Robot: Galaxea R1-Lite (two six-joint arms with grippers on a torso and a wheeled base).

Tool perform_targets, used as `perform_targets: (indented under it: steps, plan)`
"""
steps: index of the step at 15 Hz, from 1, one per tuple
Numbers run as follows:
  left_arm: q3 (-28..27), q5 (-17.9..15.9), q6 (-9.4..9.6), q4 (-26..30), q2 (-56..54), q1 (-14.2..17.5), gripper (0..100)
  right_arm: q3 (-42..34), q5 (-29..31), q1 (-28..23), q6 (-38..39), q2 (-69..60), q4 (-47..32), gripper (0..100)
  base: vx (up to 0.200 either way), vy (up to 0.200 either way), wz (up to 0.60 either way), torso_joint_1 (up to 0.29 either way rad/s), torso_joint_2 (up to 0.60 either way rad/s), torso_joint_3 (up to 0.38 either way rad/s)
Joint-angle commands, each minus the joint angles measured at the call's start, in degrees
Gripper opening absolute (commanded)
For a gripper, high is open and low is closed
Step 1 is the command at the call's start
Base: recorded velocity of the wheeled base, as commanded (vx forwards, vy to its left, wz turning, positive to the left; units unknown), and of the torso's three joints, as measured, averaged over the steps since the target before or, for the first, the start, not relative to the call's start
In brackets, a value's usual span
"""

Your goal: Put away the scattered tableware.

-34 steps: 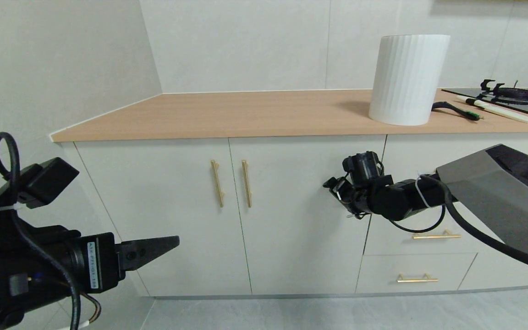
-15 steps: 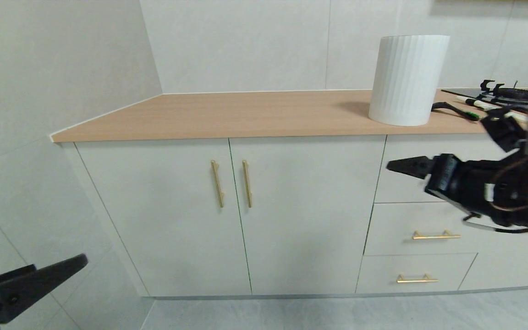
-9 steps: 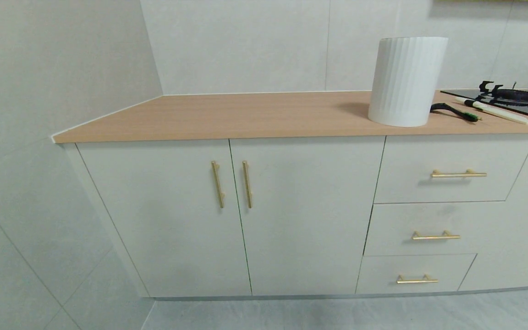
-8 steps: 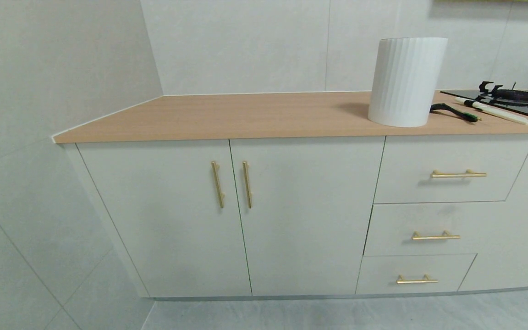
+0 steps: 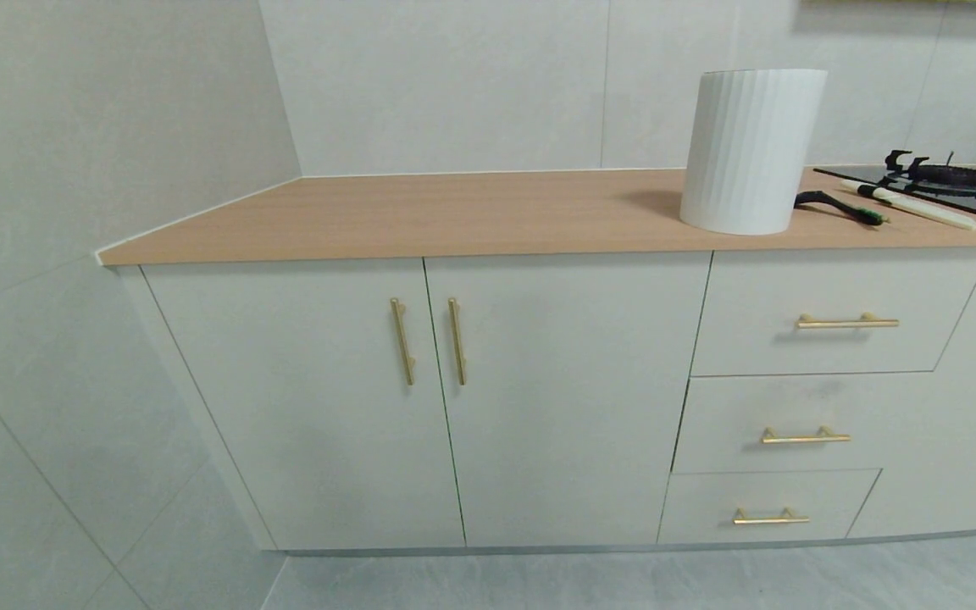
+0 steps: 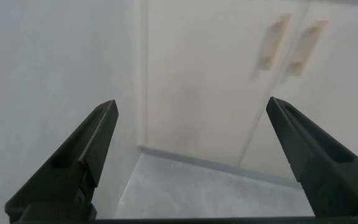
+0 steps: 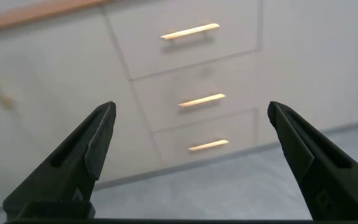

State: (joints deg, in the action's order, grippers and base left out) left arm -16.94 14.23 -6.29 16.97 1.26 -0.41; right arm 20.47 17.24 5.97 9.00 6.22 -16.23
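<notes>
Location: a home kitchen. A wood-topped bench (image 5: 454, 212) runs across the frame against tiled walls (image 5: 454, 85). Below it are two cupboard doors (image 5: 352, 424) with brass handles (image 5: 403, 341) and, at lower right, three drawers (image 5: 827, 288). A gas hob (image 5: 954, 174) sits at upper right, with utensils (image 5: 912, 203) beside it.

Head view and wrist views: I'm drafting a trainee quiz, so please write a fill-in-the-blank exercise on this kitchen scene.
1. The white ribbed container stands upright on the ____.
2. To the right of the two cabinet doors there are ____ drawers, each with a gold handle.
3. The left gripper and the right gripper are both ____ and hold nothing.

Missing words: countertop; three; open.
</notes>
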Motion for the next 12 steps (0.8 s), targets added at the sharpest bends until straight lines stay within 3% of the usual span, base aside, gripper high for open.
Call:
perform_targets:
  steps: [1,3,6,8,9,12]
  plan:
    - [3.1,0.2,-0.21,-0.9,-1.3,0.3,100,-4.6,-0.6,-6.1,-3.2,-4.3,0.1,100,0.0,0.0,0.0,0.0,0.0,0.0]
    - [6.1,0.2,0.05,-4.2,-1.3,0.3,100,-10.5,-0.5,-6.1,-6.6,-6.2,1.8,100,0.0,0.0,0.0,0.0,0.0,0.0]
    - [15.0,-0.9,1.28,-14.9,-1.3,0.3,100,-20.5,-3.0,-6.1,-9.6,-6.2,20.1,100,0.0,0.0,0.0,0.0,0.0,0.0]
    - [16.9,-5.9,1.72,-19.4,-1.3,0.3,100,-20.5,-6.3,-6.1,-10.0,-6.2,19.0,100,0.0,0.0,0.0,0.0,0.0,0.0]
    - [16.9,-11.5,2.25,-18.9,-1.3,0.3,100,-20.5,-10.1,-6.1,-10.3,-6.2,19.0,100,0.0,0.0,0.0,0.0,0.0,0.0]
    - [16.9,-16.0,8.14,-16.6,-1.3,0.3,100,-20.4,-17.5,-6.0,-10.1,-6.1,15.3,100,0.0,0.0,0.0,0.0,0.0,0.0]
